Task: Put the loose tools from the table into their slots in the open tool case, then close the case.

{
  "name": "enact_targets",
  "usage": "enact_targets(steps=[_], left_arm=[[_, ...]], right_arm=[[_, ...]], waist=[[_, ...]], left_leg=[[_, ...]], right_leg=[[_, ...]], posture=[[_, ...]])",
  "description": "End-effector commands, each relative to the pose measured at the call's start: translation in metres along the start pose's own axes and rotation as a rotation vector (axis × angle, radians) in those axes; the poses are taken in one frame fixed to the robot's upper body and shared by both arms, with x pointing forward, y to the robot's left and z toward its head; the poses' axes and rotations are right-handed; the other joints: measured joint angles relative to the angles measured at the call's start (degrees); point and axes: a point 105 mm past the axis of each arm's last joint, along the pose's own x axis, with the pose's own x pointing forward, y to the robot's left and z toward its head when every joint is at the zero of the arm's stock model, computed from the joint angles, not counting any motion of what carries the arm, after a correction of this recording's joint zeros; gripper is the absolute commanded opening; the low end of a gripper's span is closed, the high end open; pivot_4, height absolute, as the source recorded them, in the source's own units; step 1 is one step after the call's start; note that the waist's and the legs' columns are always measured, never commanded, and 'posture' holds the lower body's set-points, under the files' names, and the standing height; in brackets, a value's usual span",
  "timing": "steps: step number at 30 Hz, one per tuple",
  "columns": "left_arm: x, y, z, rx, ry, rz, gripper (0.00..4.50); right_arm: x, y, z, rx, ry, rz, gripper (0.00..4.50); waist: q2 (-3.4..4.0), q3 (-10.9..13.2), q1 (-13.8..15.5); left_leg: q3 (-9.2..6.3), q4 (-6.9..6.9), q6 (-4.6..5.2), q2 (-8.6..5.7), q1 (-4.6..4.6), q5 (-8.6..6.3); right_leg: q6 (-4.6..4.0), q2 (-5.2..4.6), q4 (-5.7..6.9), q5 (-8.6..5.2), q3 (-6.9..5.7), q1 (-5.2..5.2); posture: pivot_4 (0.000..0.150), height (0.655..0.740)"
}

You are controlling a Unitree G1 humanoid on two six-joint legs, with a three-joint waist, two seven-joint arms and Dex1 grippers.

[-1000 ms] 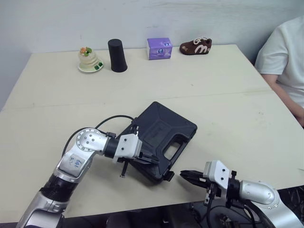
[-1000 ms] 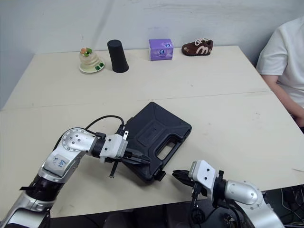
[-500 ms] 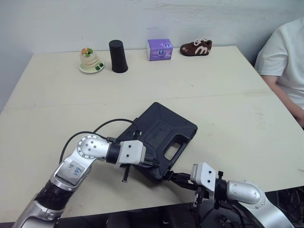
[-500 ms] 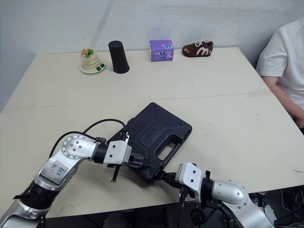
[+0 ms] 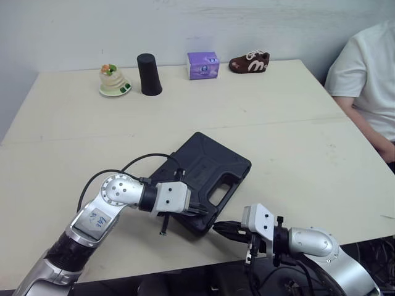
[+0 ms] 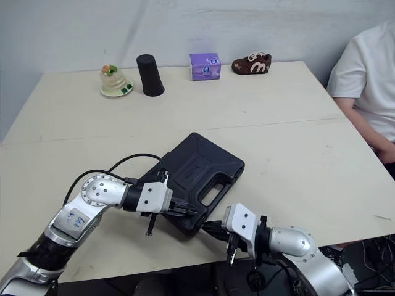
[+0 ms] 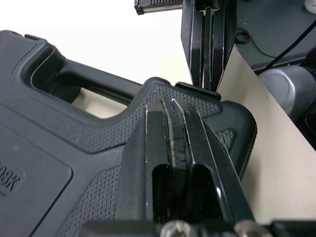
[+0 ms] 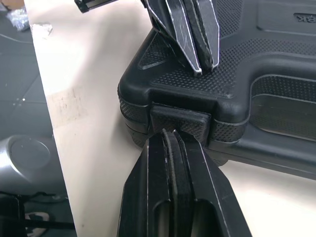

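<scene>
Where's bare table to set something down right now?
Bare: the wide band between the black plastic tool case and the far row of black cup, purple box and brown shoe; also right of the case. Crowded: the case's near corner, where left gripper and right gripper sit close.

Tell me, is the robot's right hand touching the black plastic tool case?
Touching. The right wrist view shows the right hand, fingers shut, pressed against the latch tab on the black plastic tool case, with no gap.

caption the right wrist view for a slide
Right gripper at the closed tool case latch, left gripper on top.
</scene>
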Motion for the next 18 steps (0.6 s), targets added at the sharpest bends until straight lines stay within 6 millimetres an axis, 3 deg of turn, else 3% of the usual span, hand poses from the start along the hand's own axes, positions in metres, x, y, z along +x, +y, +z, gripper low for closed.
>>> enact_targets(steps=[1, 3, 7, 9, 11, 13, 16, 18], left_arm=[[0.006, -0.011, -0.036, -0.128, 0.097, -0.014, 0.03], [0.001, -0.003, -0.03, -0.132, 0.034, 0.043, 0.03], [-0.033, 0.031, -0.006, -0.146, -0.175, 0.288, 0.03], [-0.059, 0.051, -0.002, -0.151, -0.206, 0.425, 0.03], [-0.099, 0.072, -0.003, -0.165, -0.204, 0.609, 0.03], [-0.121, 0.078, -0.006, -0.18, -0.193, 0.691, 0.03], [-0.157, 0.073, -0.018, -0.197, -0.118, 0.803, 0.9], [-0.179, 0.061, -0.035, -0.248, -0.015, 0.861, 1.8]], right_arm=[[-0.003, 0.004, 0.024, -0.064, -0.086, 0.029, 0.0], [-0.011, 0.002, 0.019, -0.063, -0.054, 0.024, 0.0], [-0.051, -0.014, 0.011, -0.096, 0.056, -0.034, 0.0], [-0.076, -0.028, 0.007, -0.114, 0.115, -0.089, 0.0], [-0.11, -0.048, 0.005, -0.126, 0.187, -0.175, 0.0], [-0.13, -0.058, 0.005, -0.132, 0.226, -0.223, 0.0], [-0.166, -0.087, 0.008, -0.172, 0.294, -0.347, 0.9], [-0.186, -0.109, 0.018, -0.214, 0.305, -0.443, 1.96]], waist=[[0.0, 0.0, 0.0], [0.01, 0.0, 0.1], [0.0, 0.1, 0.4], [-0.07, 0.2, 0.6], [-0.19, 0.4, 0.6], [-0.23, 0.4, 0.4], [-0.14, 0.5, 0.1], [0.01, 0.6, 0.0]], left_leg=[[-0.02, 0.01, 0.0, 0.0, 0.02, 0.0], [-0.06, 0.02, 0.0, 0.0, 0.05, 0.0], [-0.18, 0.1, 0.17, -0.07, -0.05, -0.04], [-0.22, 0.13, 0.19, -0.08, -0.1, -0.04], [-0.22, 0.13, 0.22, -0.14, -0.12, -0.04], [-0.22, 0.09, 0.23, -0.15, -0.15, -0.04], [-0.16, 0.05, 0.16, -0.11, -0.12, -0.13], [-0.05, 0.01, 0.06, -0.07, -0.12, -0.16]], right_leg=[[0.0, 0.01, 0.0, 0.0, 0.0, -0.01], [0.0, -0.01, 0.0, 0.0, 0.0, -0.01], [0.18, -0.12, -0.03, 0.09, 0.03, -0.05], [0.2, -0.1, -0.08, 0.1, 0.02, -0.05], [0.21, -0.09, -0.12, 0.11, 0.02, -0.05], [0.24, -0.08, -0.19, 0.12, 0.01, -0.06], [0.26, -0.06, -0.22, 0.13, 0.0, -0.06], [0.25, -0.06, -0.33, 0.11, 0.0, -0.08]], posture=[[0.15, 0.74], [0.15, 0.74], [0.15, 0.74], [0.15, 0.74], [0.15, 0.74], [0.15, 0.74], [0.15, 0.74], [0.15, 0.74]])
